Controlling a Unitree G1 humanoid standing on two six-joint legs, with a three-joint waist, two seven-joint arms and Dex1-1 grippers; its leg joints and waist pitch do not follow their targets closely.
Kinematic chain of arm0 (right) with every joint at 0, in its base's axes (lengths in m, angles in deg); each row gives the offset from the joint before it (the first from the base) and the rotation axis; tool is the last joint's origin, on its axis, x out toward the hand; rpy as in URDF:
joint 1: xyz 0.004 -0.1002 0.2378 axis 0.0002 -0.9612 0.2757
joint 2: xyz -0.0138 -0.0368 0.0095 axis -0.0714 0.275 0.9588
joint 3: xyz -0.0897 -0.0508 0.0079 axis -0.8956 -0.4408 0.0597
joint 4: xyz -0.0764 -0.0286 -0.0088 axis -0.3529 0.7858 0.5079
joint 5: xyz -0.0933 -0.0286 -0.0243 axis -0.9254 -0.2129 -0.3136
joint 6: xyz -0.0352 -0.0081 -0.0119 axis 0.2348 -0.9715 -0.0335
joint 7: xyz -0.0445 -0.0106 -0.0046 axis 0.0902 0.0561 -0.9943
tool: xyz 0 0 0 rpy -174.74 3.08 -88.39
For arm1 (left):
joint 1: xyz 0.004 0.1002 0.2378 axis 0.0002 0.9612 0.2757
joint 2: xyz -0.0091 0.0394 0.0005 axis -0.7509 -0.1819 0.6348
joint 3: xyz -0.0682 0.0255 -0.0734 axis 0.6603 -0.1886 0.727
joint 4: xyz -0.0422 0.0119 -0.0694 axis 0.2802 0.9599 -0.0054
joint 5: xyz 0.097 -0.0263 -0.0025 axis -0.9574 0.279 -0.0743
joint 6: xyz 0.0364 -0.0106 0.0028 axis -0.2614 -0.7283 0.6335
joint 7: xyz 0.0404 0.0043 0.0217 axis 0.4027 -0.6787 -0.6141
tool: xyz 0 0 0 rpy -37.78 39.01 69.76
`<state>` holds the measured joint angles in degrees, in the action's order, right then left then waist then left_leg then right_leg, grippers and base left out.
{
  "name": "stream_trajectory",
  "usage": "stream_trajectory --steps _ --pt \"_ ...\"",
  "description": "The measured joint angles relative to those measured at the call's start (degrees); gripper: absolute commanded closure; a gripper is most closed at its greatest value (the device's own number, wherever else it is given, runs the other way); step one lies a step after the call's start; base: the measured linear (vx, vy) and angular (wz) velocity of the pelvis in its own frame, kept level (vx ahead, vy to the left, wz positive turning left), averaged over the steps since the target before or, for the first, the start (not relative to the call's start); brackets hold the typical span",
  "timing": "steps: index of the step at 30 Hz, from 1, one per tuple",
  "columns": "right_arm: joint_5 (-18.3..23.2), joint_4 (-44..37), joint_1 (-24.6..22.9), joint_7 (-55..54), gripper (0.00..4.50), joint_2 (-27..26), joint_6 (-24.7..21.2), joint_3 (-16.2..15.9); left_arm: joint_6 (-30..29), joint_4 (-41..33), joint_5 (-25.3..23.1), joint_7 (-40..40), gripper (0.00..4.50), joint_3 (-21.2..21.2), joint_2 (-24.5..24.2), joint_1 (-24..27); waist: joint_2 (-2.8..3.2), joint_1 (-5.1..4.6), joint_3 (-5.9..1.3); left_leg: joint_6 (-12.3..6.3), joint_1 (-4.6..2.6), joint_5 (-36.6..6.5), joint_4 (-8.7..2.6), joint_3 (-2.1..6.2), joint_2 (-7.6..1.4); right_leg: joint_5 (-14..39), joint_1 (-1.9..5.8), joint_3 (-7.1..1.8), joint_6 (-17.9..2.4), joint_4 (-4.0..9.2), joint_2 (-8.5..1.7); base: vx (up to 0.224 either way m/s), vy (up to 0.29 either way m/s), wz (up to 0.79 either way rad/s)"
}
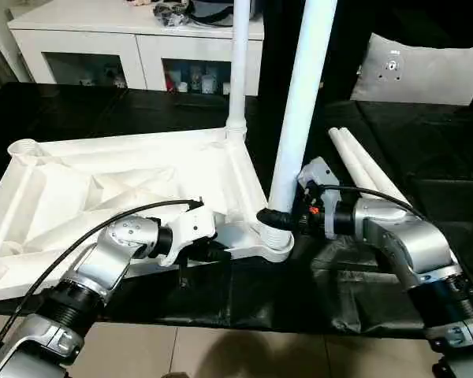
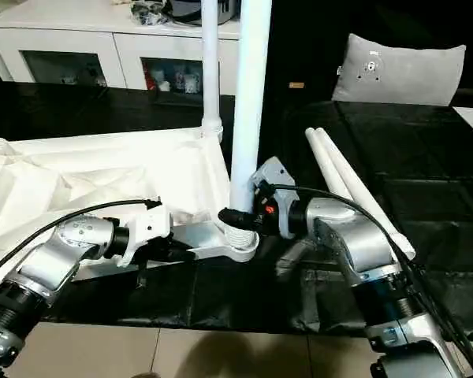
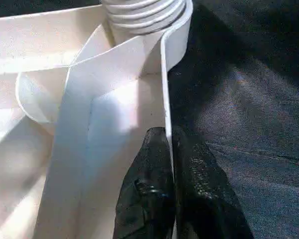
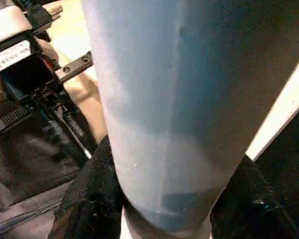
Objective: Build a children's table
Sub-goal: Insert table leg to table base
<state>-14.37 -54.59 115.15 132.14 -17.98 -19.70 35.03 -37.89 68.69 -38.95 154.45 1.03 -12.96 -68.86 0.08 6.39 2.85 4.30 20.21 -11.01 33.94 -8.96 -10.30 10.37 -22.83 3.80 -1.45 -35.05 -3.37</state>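
White plastic makes up the tabletop [image 1: 134,185], which is laid upside down, ribbed underside up, on a black-covered surface [image 1: 426,150]. Four legs are counted. Two stand upright in round corner sockets of the tabletop: a far leg [image 1: 238,71] and a near leg [image 1: 303,102]. Two loose legs [image 1: 363,161] are laid side by side on the surface, just beyond the near leg's socket and away from the tabletop.

The near leg is gripped low down, just above its threaded socket [image 1: 274,236], by the right pincer [image 1: 277,216], clenched around it. The thin rim of the tabletop beside that socket is pinched by the left pincer [image 3: 170,169], one black finger on each side.

Behind the tabletop a white cabinet [image 1: 134,39] with shelves is seen, and past the loose legs a grey cushion [image 1: 426,67].
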Motion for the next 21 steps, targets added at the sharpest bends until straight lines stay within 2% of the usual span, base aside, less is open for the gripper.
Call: stream_trajectory --steps 14,21 --pt "0.4 0.7 -0.1 0.7 2.62 0.3 -0.6 0.2 0.1 0.1 0.0 0.8 4.5 -0.2 -0.2 -0.1 0.01 0.0 -0.01 0.0 -0.04 0.0 -0.04 0.0 0.0 0.0 0.02 0.0 0.0 0.0 0.0 0.0 0.0 0.0" --pt "1.6 3.7 -0.3 0.8 2.62 -1.1 0.0 2.0 0.0 0.0 0.0 1.8 4.5 -0.4 -0.2 -0.1 0.01 0.04 -0.01 0.0 -0.07 0.0 -0.04 0.0 0.0 0.0 0.05 0.0 0.0 0.0 0.0 0.0 0.0 0.0"
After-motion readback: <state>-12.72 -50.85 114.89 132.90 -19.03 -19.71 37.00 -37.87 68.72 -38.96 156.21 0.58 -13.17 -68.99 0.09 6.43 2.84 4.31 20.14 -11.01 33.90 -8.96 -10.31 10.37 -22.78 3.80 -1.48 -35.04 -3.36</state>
